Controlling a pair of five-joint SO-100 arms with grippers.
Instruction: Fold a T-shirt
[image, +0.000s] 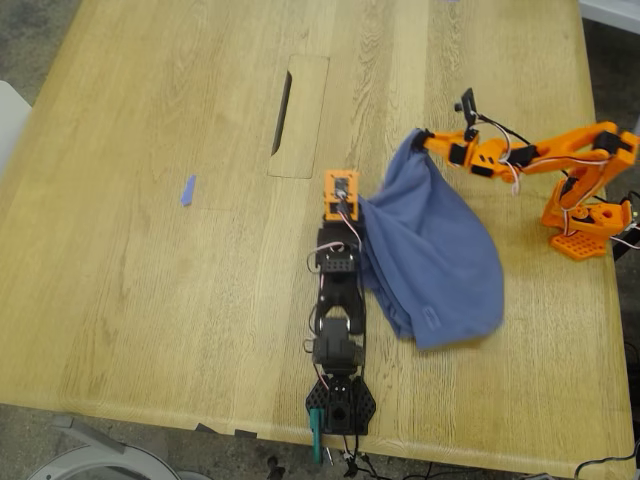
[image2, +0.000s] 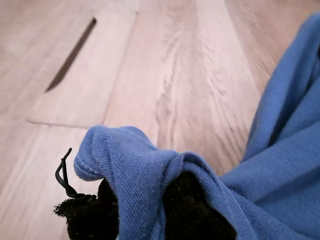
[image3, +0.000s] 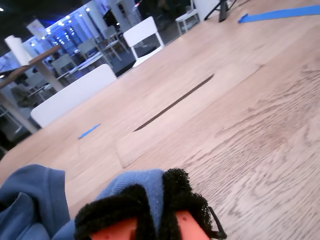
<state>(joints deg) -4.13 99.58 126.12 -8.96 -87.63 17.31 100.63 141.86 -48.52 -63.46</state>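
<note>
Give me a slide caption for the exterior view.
Two grippers hold the bunched blue T-shirt on a wooden table.

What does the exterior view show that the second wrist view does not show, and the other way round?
Only the exterior view shows both arms whole, the black one and the orange one, and the full T-shirt stretched between them. Only the second wrist view shows the room behind: white chairs, other tables and bright lights, plus my second gripper shut on blue cloth, seen close. Both show the wooden table, its cable slot and the small blue scrap.
</note>
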